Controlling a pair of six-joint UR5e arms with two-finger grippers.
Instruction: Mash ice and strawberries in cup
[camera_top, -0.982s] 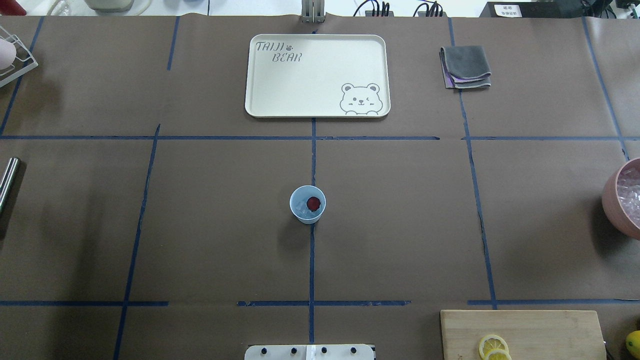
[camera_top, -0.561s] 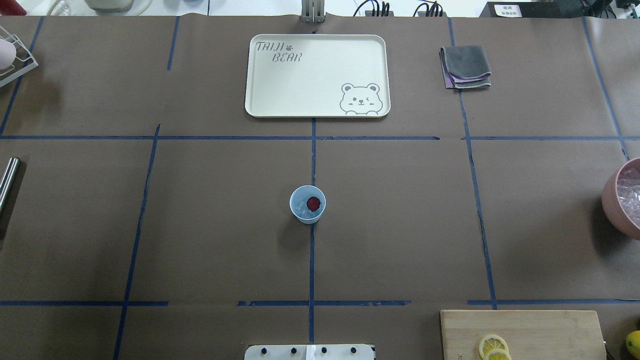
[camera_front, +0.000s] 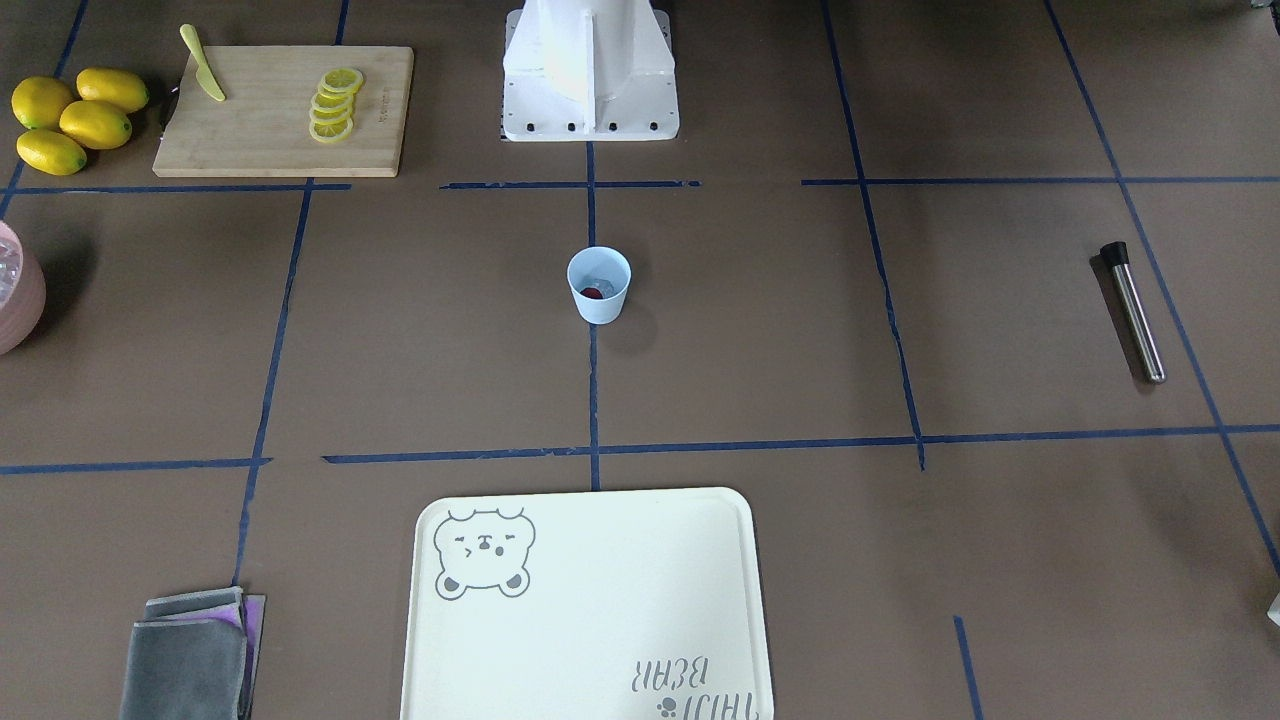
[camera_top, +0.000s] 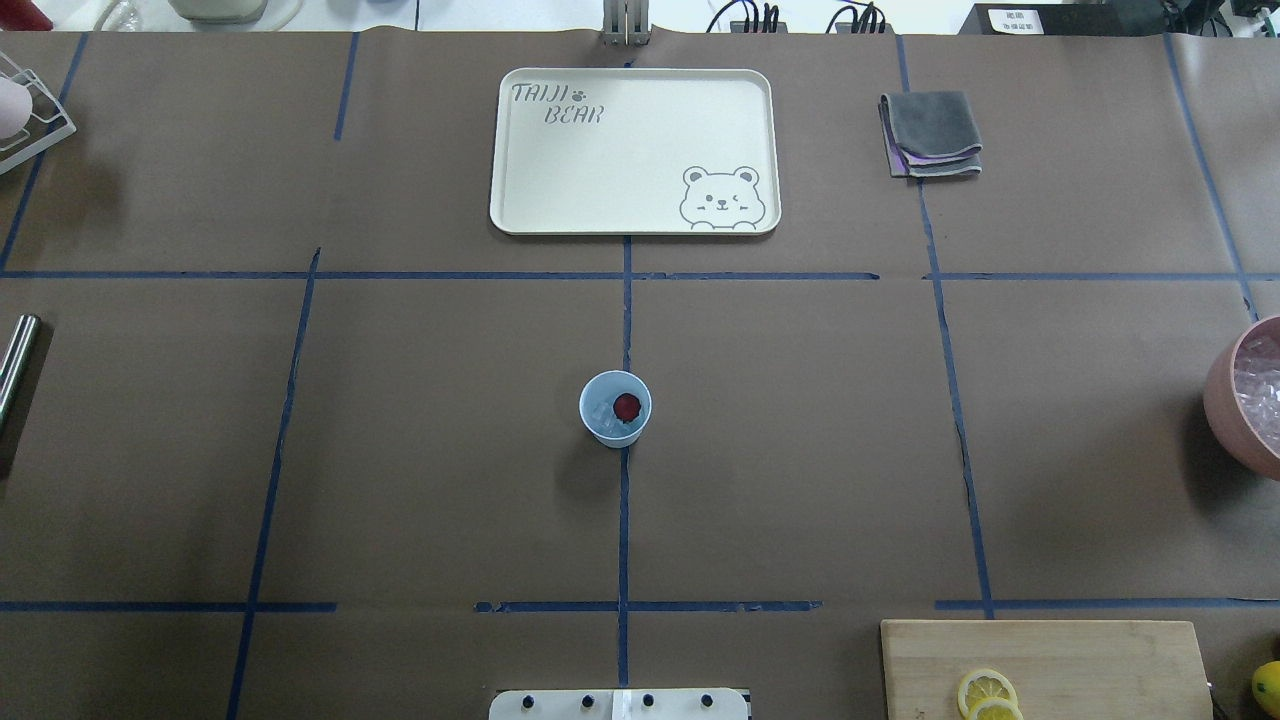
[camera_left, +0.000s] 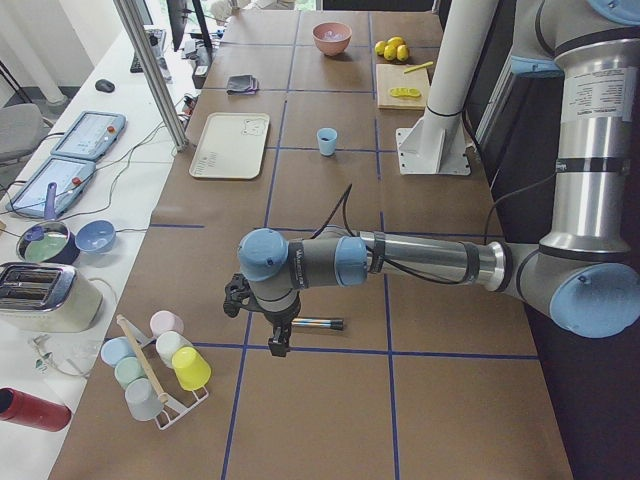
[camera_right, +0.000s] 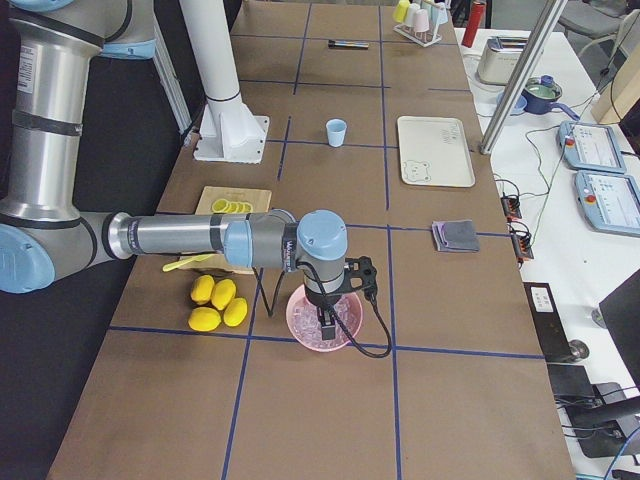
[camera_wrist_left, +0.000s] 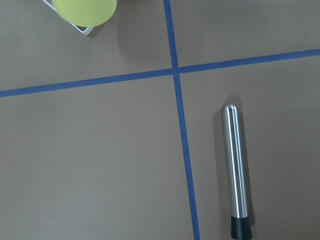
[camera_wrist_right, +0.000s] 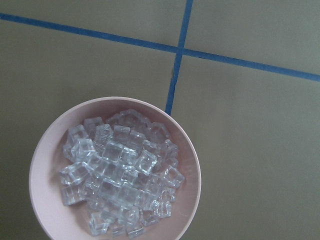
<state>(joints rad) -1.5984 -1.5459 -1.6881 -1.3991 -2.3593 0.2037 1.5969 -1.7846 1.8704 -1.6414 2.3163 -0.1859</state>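
Observation:
The light-blue cup (camera_top: 615, 408) stands upright at the table's middle, also seen in the front view (camera_front: 599, 285). Inside it lie a dark-red strawberry piece (camera_top: 627, 406) and pale ice (camera_top: 603, 412). My left gripper (camera_left: 277, 335) hangs far off at the table's left end, over a steel rod with a black tip (camera_wrist_left: 236, 170). My right gripper (camera_right: 327, 325) hovers over the pink bowl (camera_wrist_right: 195, 170) of ice cubes (camera_wrist_right: 120, 170) at the right end. Both grippers show only in the side views, so I cannot tell whether they are open or shut.
A cream bear tray (camera_top: 634, 150) and a folded grey cloth (camera_top: 932, 133) lie at the far side. A cutting board (camera_front: 280, 110) holds lemon slices and a yellow knife, with whole lemons (camera_front: 70, 118) beside it. A rack of cups (camera_left: 155, 365) stands near the left gripper.

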